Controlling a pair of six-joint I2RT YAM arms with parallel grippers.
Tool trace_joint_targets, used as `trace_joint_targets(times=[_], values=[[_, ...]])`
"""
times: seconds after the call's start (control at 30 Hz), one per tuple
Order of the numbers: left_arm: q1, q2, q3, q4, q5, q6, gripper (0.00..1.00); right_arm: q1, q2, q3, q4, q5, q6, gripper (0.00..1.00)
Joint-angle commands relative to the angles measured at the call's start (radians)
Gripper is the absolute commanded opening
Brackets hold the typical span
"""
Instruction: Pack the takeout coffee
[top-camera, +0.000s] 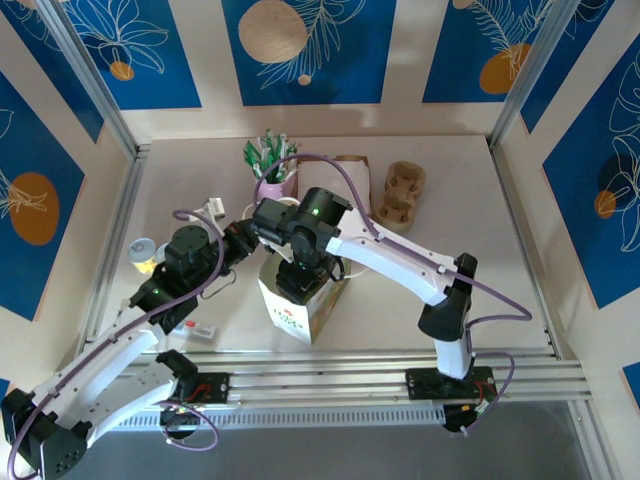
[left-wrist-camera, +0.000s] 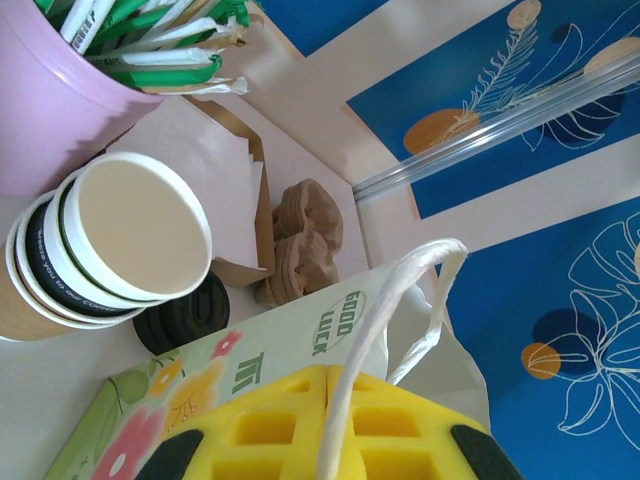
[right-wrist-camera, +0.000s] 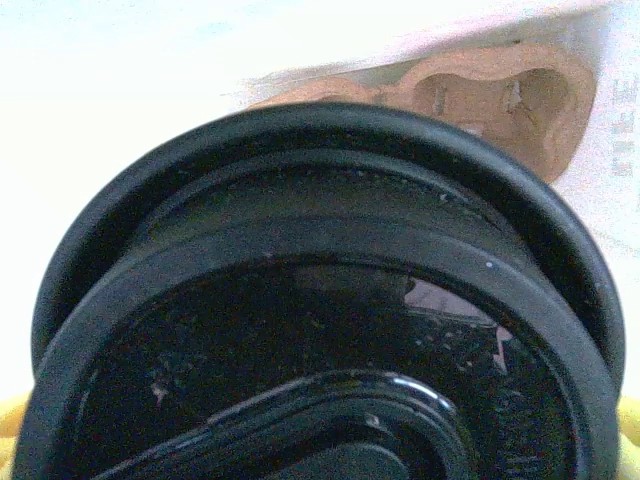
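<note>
**Top view, near to far.** Both arms reach from the near table edge to the white, flower-printed paper bag (top-camera: 303, 312), which stands upright at table centre. A small flat white packet (top-camera: 196, 329) lies to the bag's near left.

The left gripper (left-wrist-camera: 330, 445) comes in from the left. Its yellow fingers (left-wrist-camera: 250, 432) are closed together on the bag's white loop handle (left-wrist-camera: 425, 290), which emerges from between them.

The right gripper (top-camera: 298, 277) hangs over the bag's open top. The takeout coffee (right-wrist-camera: 320, 360) appears in the right wrist view as a round black plastic lid directly before that camera, with the cup body hidden. It cannot be told whether the fingers clamp it, or whether it is inside the bag.

Left of the bag stands a small pale lidded tub (top-camera: 143, 252).

Beyond the bag are:
- a stack of white and brown paper cups (left-wrist-camera: 120, 250) standing upright
- a pile of black lids (left-wrist-camera: 185, 318) just beside the stack
- a pink cup (left-wrist-camera: 50, 100) holding green-and-white sachets (left-wrist-camera: 160, 50)
- an open brown cardboard box of white napkins
- at far right, a moulded brown cardboard cup carrier (top-camera: 401, 196)
</note>
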Motion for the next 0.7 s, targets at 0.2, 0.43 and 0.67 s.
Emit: trace_joint_targets(times=[0.2,0.43,0.67], values=[[0.02,0.019,0.017,0.04,0.069,-0.006,0.0,-0.011,0.059,0.015,-0.032,-0.055,-0.045,0.77],[0.023,0.029,0.019,0.05,0.077,-0.013,0.0,-0.023,0.065,0.103,-0.033,-0.094,-0.039,0.77],[0.03,0.02,0.028,0.037,0.066,-0.01,0.0,-0.022,0.049,0.002,-0.027,-0.035,-0.042,0.77]])
